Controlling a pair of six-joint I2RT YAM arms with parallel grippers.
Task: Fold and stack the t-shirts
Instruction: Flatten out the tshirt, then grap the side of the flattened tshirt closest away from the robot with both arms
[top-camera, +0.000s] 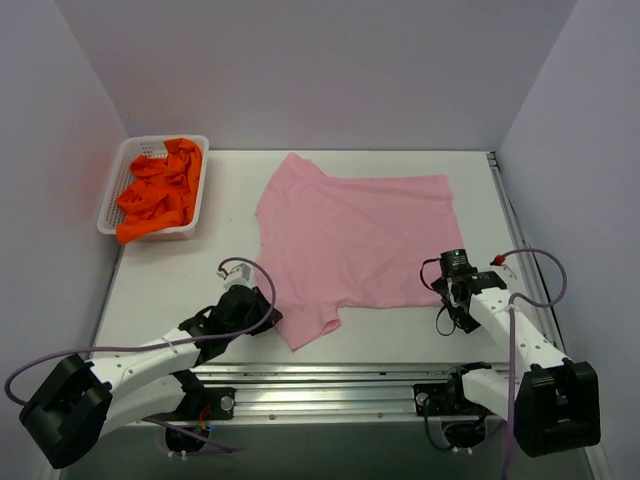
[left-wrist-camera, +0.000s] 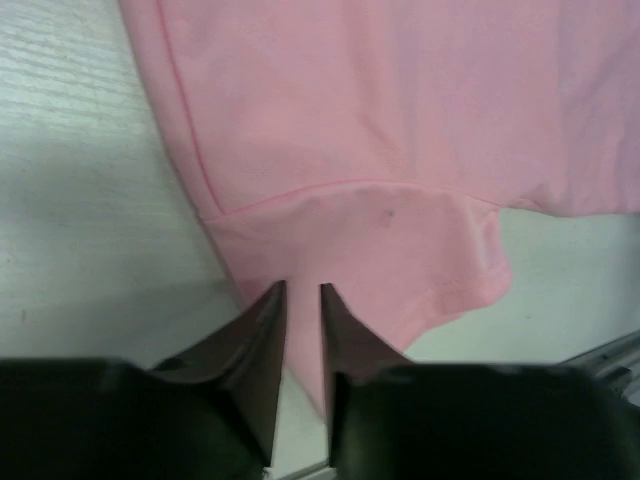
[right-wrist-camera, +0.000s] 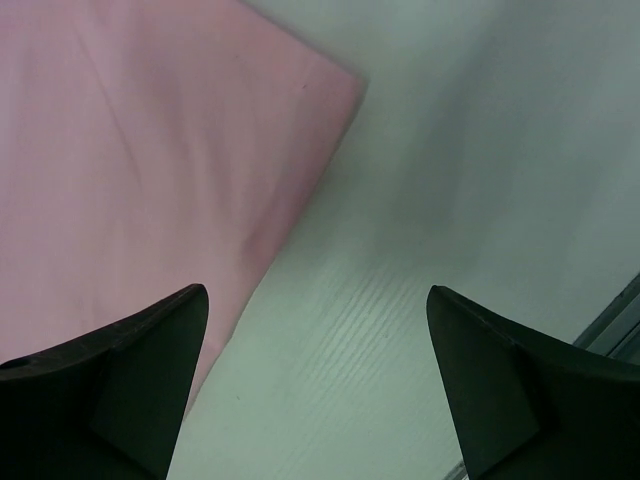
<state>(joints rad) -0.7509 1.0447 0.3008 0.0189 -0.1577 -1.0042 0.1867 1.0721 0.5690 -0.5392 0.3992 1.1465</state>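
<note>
Lying right at the left pincer (left-wrist-camera: 302, 288): pink t-shirt (left-wrist-camera: 400, 120) sleeve.

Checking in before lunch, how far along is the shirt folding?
Done: pink shirt spread flat, no fold yet. In hand: left gripper nearly shut at its near sleeve, grip unclear; right gripper open at the hem. Left: folding it, then the orange shirts heaped in the basket; no stack exists.
</note>
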